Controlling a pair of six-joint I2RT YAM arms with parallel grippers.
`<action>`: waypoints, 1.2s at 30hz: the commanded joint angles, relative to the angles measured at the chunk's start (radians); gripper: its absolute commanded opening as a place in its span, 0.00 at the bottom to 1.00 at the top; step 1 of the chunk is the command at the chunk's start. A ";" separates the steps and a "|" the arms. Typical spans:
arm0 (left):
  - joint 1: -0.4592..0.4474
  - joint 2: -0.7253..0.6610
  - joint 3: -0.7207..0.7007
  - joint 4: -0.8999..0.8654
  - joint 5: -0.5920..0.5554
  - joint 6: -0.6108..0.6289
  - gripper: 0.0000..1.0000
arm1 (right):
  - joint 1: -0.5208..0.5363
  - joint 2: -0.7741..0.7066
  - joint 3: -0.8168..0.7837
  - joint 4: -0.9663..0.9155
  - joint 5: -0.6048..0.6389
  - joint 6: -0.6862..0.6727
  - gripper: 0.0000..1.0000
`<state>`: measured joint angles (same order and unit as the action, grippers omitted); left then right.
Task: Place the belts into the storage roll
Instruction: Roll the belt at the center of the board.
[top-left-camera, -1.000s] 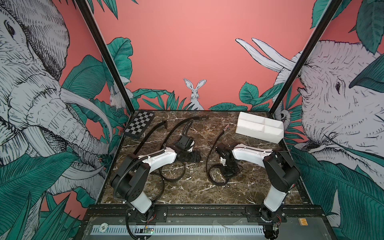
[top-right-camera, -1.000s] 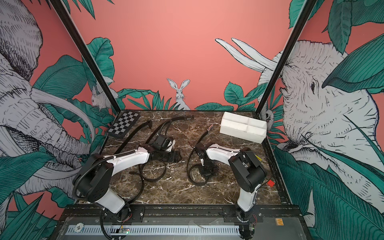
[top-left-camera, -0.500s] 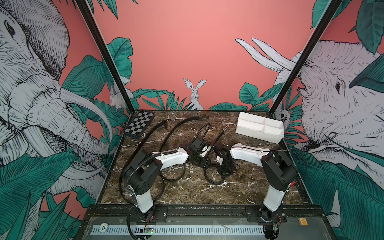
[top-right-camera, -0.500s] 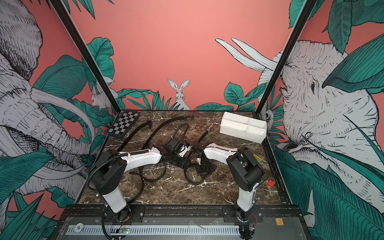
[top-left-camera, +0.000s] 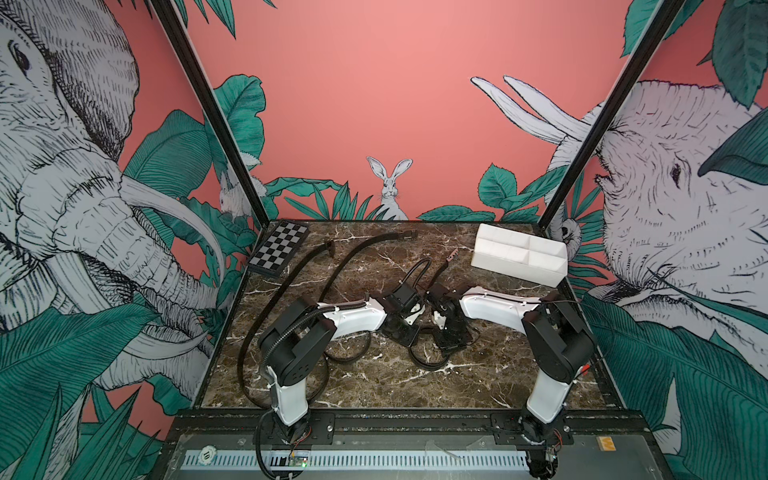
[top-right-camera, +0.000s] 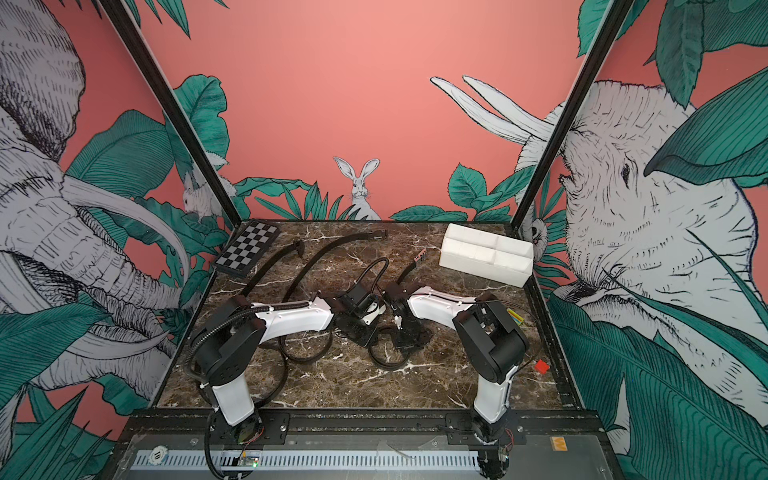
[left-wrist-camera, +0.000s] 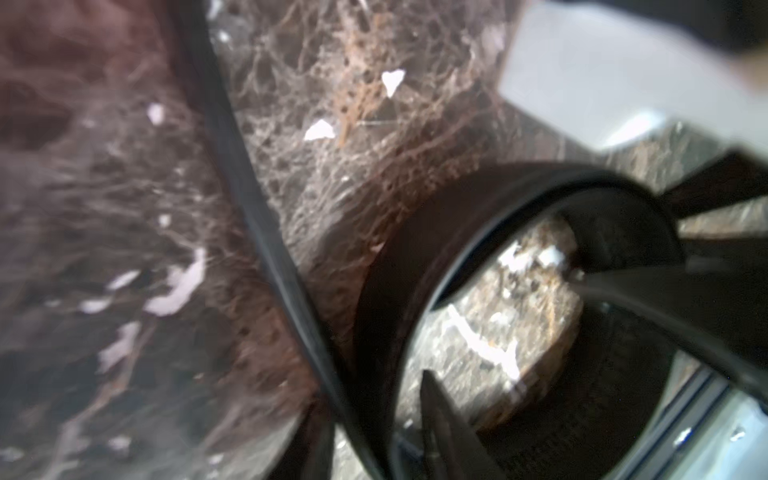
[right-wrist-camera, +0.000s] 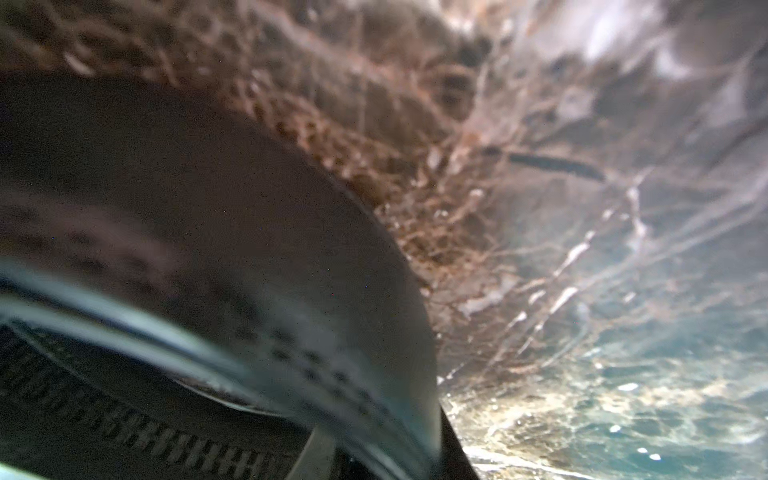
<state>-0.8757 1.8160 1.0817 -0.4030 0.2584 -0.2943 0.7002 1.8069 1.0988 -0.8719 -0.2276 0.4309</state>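
Coral walls painted with elephants, leaves and a rabbit close in the dark marbled table I am working over. The storage roll, a white box with four compartments, sits at the far right corner. A checkerboard lies at the far left corner. All three belts are out on the table, apart from the box.

The first belt runs from beside the checkerboard down along the left edge toward the near edge. The second belt starts near the middle of the far edge and curves under my left arm. The third belt has its buckle end near the storage roll and comes down to the table's middle, where it curls into a loop.

Both arms reach inward to that loop, low over the table. The left gripper is on the side of the loop toward the left edge. Its wrist view is blurred, with marble showing between its fingers and the strap curving around them, so I cannot tell whether it has any hold. The right gripper is just beside it and nearly closed. In its wrist view the strap with its punched holes curls across the lower left, with the fingertips only just showing at the bottom, and I read that as clamped on the third belt.
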 joint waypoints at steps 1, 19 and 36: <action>-0.006 0.018 0.004 -0.059 -0.066 0.021 0.19 | 0.010 0.042 -0.034 0.142 -0.042 0.004 0.31; -0.041 -0.025 -0.001 -0.104 -0.345 0.057 0.00 | -0.299 -0.091 0.195 0.014 -0.094 -0.035 0.68; -0.131 -0.017 -0.012 -0.105 -0.589 -0.034 0.07 | -0.314 0.304 0.493 0.222 -0.119 0.166 0.60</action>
<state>-1.0100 1.8019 1.0924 -0.4610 -0.1986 -0.2829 0.3855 2.0804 1.5833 -0.6487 -0.3420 0.5602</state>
